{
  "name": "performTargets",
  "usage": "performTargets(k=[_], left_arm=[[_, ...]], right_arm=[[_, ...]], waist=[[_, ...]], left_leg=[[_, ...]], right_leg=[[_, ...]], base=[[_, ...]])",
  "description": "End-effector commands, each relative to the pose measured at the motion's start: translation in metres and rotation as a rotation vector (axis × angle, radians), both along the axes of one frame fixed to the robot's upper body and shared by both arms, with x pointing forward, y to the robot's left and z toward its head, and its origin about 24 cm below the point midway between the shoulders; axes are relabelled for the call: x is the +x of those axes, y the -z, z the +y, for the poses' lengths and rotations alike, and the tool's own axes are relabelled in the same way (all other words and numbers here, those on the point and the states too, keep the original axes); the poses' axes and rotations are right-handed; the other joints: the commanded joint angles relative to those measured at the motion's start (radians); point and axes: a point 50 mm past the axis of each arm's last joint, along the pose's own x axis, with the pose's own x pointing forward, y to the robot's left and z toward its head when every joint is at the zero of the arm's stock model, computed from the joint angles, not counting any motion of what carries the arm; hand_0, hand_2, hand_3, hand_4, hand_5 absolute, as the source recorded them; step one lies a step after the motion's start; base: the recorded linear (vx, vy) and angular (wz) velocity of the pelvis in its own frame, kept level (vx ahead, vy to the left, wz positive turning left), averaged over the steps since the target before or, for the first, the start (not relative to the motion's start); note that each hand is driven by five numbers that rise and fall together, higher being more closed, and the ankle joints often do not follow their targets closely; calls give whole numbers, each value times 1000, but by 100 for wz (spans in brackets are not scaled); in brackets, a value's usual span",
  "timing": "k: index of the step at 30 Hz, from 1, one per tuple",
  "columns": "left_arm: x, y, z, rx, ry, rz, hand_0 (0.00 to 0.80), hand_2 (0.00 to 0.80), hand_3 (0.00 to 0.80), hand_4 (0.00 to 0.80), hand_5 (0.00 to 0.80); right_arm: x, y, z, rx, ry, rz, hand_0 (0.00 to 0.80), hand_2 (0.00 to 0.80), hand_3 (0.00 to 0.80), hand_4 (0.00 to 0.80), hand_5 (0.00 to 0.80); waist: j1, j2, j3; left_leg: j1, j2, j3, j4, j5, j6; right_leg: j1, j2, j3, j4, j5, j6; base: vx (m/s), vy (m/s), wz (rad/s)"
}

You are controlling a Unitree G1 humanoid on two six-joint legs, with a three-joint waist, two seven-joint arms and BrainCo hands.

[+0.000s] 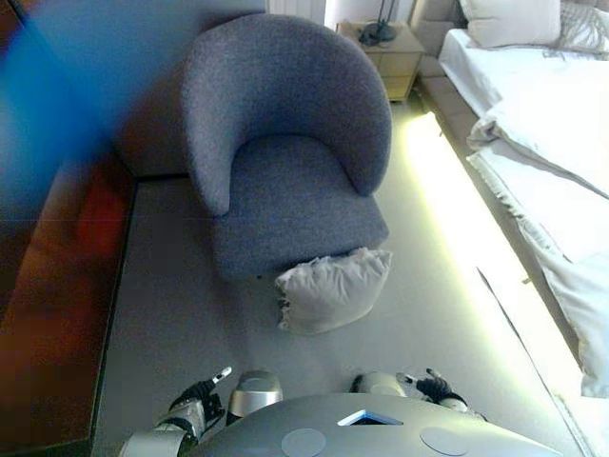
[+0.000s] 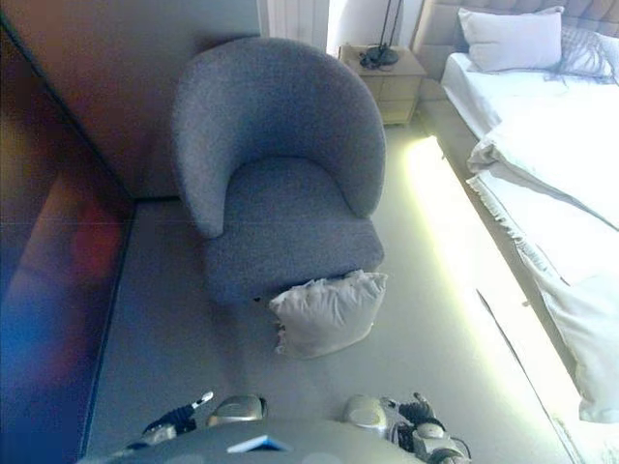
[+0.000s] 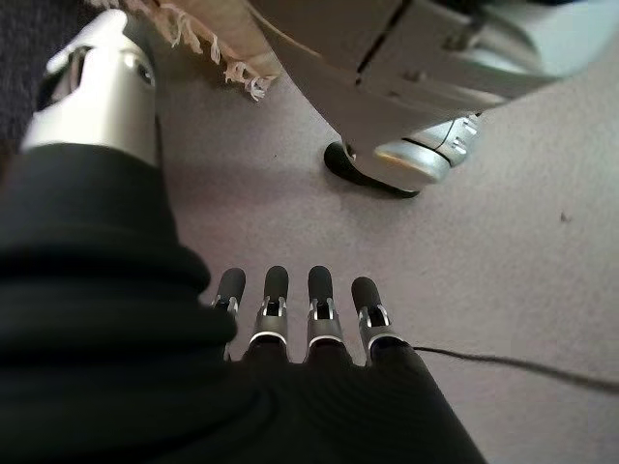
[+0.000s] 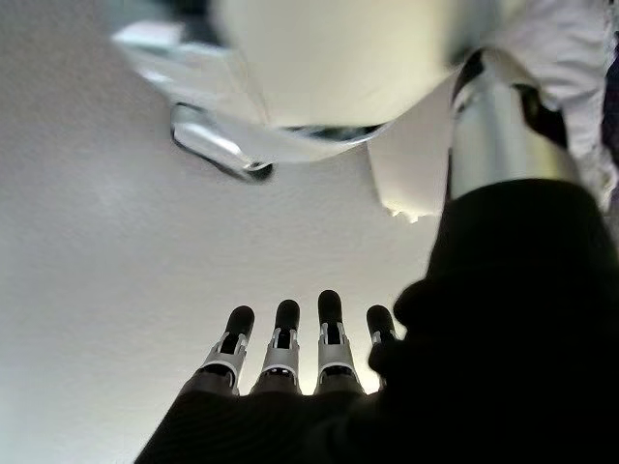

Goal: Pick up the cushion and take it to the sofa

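Note:
A pale grey cushion stands on the carpet, leaning against the front of the grey tub armchair. Its fringed corner shows in the left wrist view. My left hand hangs low at my side, a short way in front of the cushion and to its left. Its fingers are straight over bare carpet and hold nothing. My right hand hangs at the other side, to the cushion's right. Its fingers are also straight and empty. Neither hand touches the cushion.
A bed with white bedding runs along the right, with a lit strip on the floor beside it. A nightstand stands behind the armchair. A dark wall panel lines the left side.

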Motion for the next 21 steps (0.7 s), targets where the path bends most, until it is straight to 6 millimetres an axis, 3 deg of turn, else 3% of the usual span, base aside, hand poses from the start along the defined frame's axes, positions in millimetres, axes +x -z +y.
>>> performTargets(k=[1,4,6,7,9,10,12,14,16,17,19,21], left_arm=[[8,0,-4,24,74,-35,0,0,0,0,0],[14,0,-9,22,120,-60,0,0,0,0,0],[29,-3,-12,28,156,-92,0,0,0,0,0],[33,-3,-14,24,177,-94,0,0,0,0,0],[34,-3,-14,24,178,-94,0,0,0,0,0],[41,-4,-16,15,220,-96,0,0,0,0,0],[41,-4,-16,15,220,-96,0,0,0,0,0],[50,-11,3,90,273,-102,0,0,0,0,0],[77,-25,25,148,239,-183,0,0,0,0,0],[77,-25,25,148,239,-184,0,0,0,0,0],[122,-45,33,177,246,-314,0,0,0,0,0],[123,-45,33,176,246,-316,0,0,0,0,0]], right_arm=[[34,-12,-24,-102,36,-79,0,0,0,0,0],[47,-16,-28,-118,45,-119,0,0,0,0,0],[60,-20,-28,-123,95,-167,0,0,0,0,0],[62,-21,-29,-121,117,-176,0,0,0,0,0],[62,-21,-29,-121,117,-176,0,0,0,0,0],[69,-23,-28,-131,100,-215,0,0,0,0,0],[69,-23,-28,-131,100,-215,0,0,0,0,0],[72,-24,-20,-101,62,-257,0,0,0,0,0],[90,-31,-10,-78,-71,-350,0,0,0,0,0],[90,-31,-10,-78,-71,-350,0,0,0,0,0],[116,-50,-36,-91,-122,-471,0,0,0,0,0],[116,-51,-36,-91,-121,-472,0,0,0,0,0]], waist=[[25,-9,41],[39,9,54],[71,31,67],[76,34,69],[75,34,68],[60,32,70],[61,31,70],[44,17,93],[27,9,122],[28,9,122],[5,25,173],[7,27,172]], left_leg=[[-72,32,65,183,50,6],[-56,100,59,-28,121,-22],[-114,190,2,-177,280,-77],[-130,190,-12,-181,293,-82],[-132,189,-13,-180,293,-82],[-116,143,10,-159,189,-58],[-117,143,10,-157,188,-58],[-144,121,4,-37,117,-37],[-172,124,-4,28,73,-32],[-174,124,-3,31,71,-31],[-262,160,-15,74,71,-69],[-267,162,-15,79,68,-69]], right_leg=[[-6,-46,-20,-122,114,-25],[-5,-46,-31,-124,95,-10],[6,-28,-26,-160,85,9],[11,-30,-28,-165,84,15],[10,-30,-28,-165,84,15],[-27,-79,-17,-97,74,39],[-28,-80,-17,-95,74,39],[-46,-115,3,29,37,47],[-101,-177,53,29,87,66],[-103,-178,54,30,88,67],[-179,-250,105,-54,213,105],[-182,-248,106,-54,214,105]], base=[[119,116,44],[100,189,37],[125,208,29],[99,168,29],[118,194,15],[194,326,-5],[174,205,-3],[353,43,-3],[166,-150,-49],[-151,-213,-65],[-173,-228,-21],[-109,-183,-14]])
